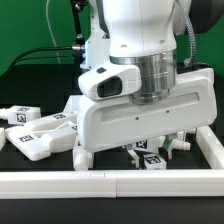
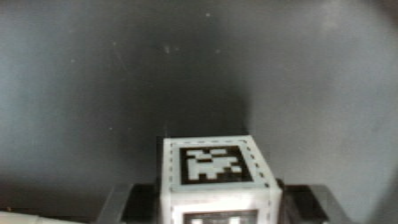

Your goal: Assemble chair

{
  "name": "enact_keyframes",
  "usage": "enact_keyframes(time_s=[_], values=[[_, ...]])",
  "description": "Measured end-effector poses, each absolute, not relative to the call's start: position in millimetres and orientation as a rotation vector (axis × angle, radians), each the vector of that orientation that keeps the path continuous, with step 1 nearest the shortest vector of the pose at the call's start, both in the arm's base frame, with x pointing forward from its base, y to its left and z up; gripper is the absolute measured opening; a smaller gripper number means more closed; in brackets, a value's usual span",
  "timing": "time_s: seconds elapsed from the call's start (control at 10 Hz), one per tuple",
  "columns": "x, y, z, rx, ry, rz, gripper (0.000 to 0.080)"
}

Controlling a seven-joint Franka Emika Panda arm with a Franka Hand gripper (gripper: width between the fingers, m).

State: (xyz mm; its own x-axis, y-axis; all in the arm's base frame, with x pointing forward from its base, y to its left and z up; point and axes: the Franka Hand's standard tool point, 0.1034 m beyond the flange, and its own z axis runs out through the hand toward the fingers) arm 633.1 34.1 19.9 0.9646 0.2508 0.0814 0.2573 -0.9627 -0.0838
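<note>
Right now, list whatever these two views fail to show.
- Exterior view: the gripper housing hides whatever lies behind it.
- Wrist view: the tagged chair part is cut by the picture's edge; blur hides whether the jaws press it.
- Exterior view: tags on loose chair parts too small to read.

No words, numbers or brand names can be read; the only signs are square marker tags.
One black-and-white marker tag sits on the white chair part between the fingers of the claw, with another tag's edge showing on the face beneath. More tags mark pieces under the claw, and others mark the loose parts to its side, at the exterior view's left.
</note>
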Motion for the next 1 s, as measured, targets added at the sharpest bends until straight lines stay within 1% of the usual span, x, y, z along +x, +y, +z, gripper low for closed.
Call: enact_keyframes(time_s=[0.1,0.2,0.3,0.5,0.6,0.8,1.0], values=[[632,34,21.6,-3.022,-0.379,-0.107,0.0279],[616,31,35.3,-3.03,-0.345,-0.093,0.0279],[595,28,52.0,-3.034,-0.343,-0.075,0.0279],[550,26,95.0,-3.048,-0.288,-0.064,0.0279],[535,25,104.4,-3.051,-0.22,-0.062,0.0281],[537,25,96.5,-3.048,-0.234,-0.048,0.0281],[535,25,95.5,-3.048,-0.234,-0.043,0.0281]])
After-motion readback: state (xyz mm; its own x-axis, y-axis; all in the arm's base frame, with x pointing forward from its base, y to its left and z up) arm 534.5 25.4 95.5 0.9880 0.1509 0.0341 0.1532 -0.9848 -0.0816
